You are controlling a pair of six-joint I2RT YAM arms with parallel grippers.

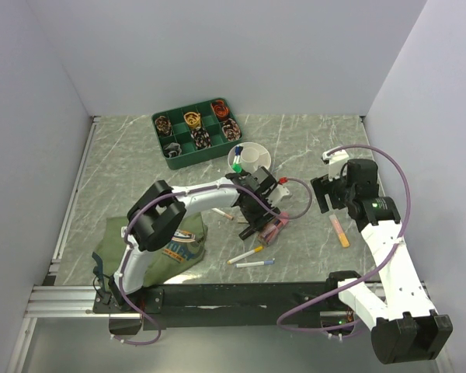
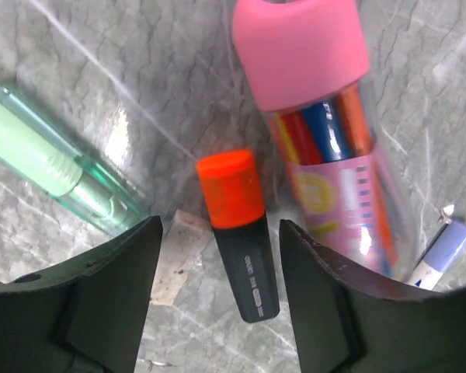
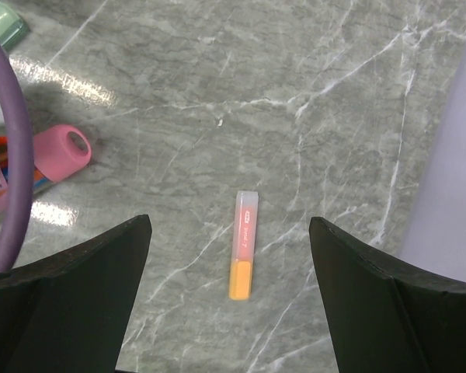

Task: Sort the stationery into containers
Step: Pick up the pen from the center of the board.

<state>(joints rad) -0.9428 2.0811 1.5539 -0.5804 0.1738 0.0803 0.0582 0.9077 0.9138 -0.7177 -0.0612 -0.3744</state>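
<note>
Access to the orange-capped highlighter [image 2: 237, 233] is tight. The pink-capped pen tube [image 2: 326, 140] lies just beside it on one flank and a small white stub [image 2: 175, 256] on the other, and the left gripper [image 2: 219, 225] straddles it with a narrow gap on each side. The orange-and-pink highlighter [image 3: 244, 245] lies alone on bare table [image 3: 334, 93], unobstructed all round between the wide-spread fingers of the right gripper [image 3: 229, 221]; a purple cable [image 3: 8, 155] crosses the left edge of that wrist view.
</note>
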